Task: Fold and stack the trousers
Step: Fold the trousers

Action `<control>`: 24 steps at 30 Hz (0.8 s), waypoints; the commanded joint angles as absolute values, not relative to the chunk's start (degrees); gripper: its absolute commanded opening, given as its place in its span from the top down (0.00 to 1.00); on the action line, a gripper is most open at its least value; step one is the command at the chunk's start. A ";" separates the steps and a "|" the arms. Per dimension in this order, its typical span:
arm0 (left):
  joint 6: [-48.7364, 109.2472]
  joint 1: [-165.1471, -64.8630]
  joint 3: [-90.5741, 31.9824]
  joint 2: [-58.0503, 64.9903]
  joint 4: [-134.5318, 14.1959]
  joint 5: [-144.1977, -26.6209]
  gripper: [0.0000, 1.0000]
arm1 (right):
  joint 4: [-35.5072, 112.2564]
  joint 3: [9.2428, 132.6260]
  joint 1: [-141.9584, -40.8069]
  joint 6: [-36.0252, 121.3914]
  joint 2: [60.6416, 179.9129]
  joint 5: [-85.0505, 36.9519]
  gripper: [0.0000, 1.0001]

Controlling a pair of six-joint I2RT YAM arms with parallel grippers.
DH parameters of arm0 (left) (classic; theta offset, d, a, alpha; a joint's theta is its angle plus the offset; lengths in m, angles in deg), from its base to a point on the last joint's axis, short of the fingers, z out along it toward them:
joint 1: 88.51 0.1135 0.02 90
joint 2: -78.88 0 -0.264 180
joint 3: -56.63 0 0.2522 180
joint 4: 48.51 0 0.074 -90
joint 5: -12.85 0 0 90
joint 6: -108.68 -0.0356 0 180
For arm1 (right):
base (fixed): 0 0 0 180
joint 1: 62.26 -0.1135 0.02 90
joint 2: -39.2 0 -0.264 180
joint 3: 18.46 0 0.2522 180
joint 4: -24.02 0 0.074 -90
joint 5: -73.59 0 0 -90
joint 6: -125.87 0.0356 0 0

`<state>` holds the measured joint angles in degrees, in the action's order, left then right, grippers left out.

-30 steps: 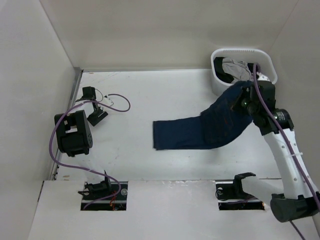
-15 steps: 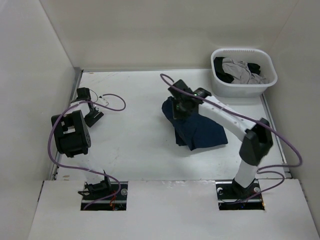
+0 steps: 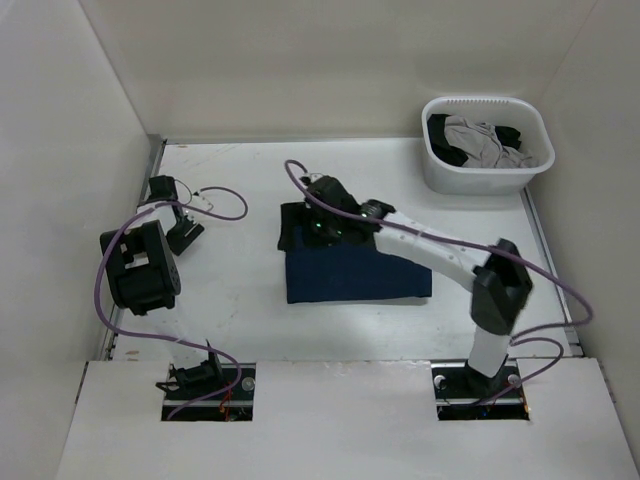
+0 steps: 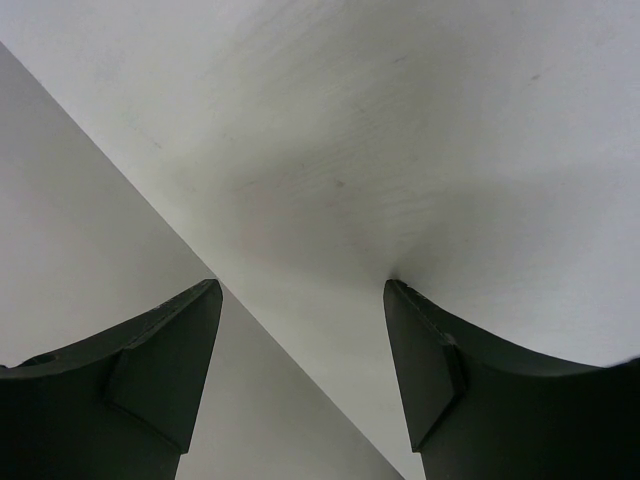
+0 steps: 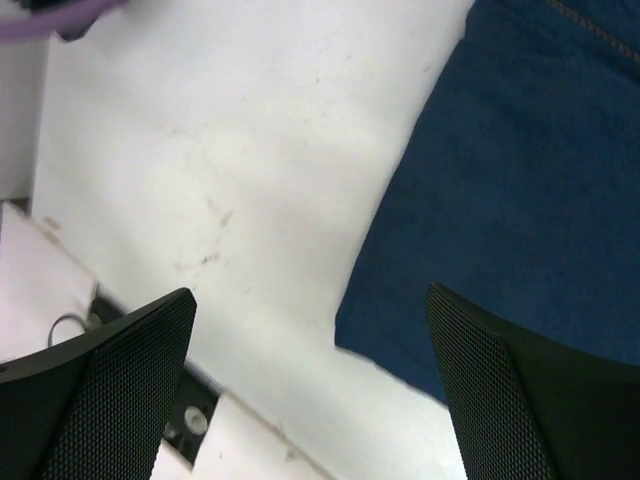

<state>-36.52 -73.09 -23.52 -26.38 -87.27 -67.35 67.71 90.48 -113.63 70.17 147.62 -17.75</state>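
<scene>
The trousers (image 3: 360,275), dark navy denim, lie folded into a flat rectangle in the middle of the table. My right gripper (image 3: 298,228) hovers over their far left corner, open, with nothing between its fingers. In the right wrist view the trousers (image 5: 520,180) fill the upper right, their edge and a line of tan stitching showing, and the right gripper (image 5: 310,300) is spread wide above bare table. My left gripper (image 3: 185,230) sits at the table's left side, well away from the cloth. In the left wrist view the left gripper (image 4: 300,290) is open and empty, pointing down at the table top.
A white basket (image 3: 487,178) stands at the back right corner with a grey garment (image 3: 478,135) and a black garment (image 3: 445,152) in it. White walls close in the table on the left, back and right. Purple cables loop near both arms.
The right gripper swung left from the basket side with the trousers, folding them over, then opened and let go. The trousers now lie as a flat rectangle. The left arm barely moved.
</scene>
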 commanded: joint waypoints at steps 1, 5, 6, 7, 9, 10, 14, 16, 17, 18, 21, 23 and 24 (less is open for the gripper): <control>-32.75 -75.27 -26.29 -22.03 -89.07 -70.72 0.34 | 55.10 77.97 -110.92 74.60 131.70 -13.72 0.00; -25.64 -80.98 -30.85 -18.16 -95.30 -80.03 0.32 | 58.51 55.21 -98.37 85.24 115.43 -4.21 0.00; -22.75 -82.82 -32.52 -17.72 -97.23 -83.27 0.32 | 59.30 51.33 -95.38 86.39 112.96 -3.50 0.00; -19.50 -84.84 -34.62 -17.63 -99.78 -87.82 0.32 | 59.40 45.72 -90.82 86.75 109.98 -3.58 0.00; -15.27 -87.57 -36.57 -18.24 -102.08 -93.65 0.32 | 57.39 39.54 -85.17 85.80 107.15 -5.50 0.00; -12.73 -88.97 -37.19 -18.77 -102.52 -96.37 0.33 | 55.38 36.64 -82.37 84.57 106.18 -7.42 0.00; -5.77 -93.46 -37.46 -21.49 -102.88 -100.61 0.35 | 48.08 29.24 -75.49 81.84 105.03 -11.57 0.00; -3.83 -95.48 -36.58 -22.63 -102.53 -100.44 0.36 | 45.53 27.74 -74.43 81.57 106.77 -12.88 0.00; -3.13 -96.27 -36.32 -23.07 -102.53 -100.35 0.37 | 44.30 27.65 -74.43 81.31 108.09 -14.20 0.00; -2.77 -96.72 -36.14 -23.34 -102.53 -100.35 0.37 | 43.33 27.64 -74.43 81.22 109.32 -15.34 0.05; -1.54 -97.07 -35.53 -23.69 -102.00 -98.95 0.38 | 40.34 28.61 -76.61 81.66 114.15 -18.69 0.29; -0.66 -96.46 -35.35 -23.61 -101.39 -98.07 0.38 | 38.40 29.49 -78.98 82.97 116.62 -19.92 0.43; -0.49 -95.94 -35.35 -23.43 -101.38 -97.81 0.38 | 37.35 29.84 -80.48 83.50 117.59 -20.53 0.49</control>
<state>-3.67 -97.24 -35.60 -24.50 -101.93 -97.31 44.94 27.59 -77.37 82.30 115.49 -16.09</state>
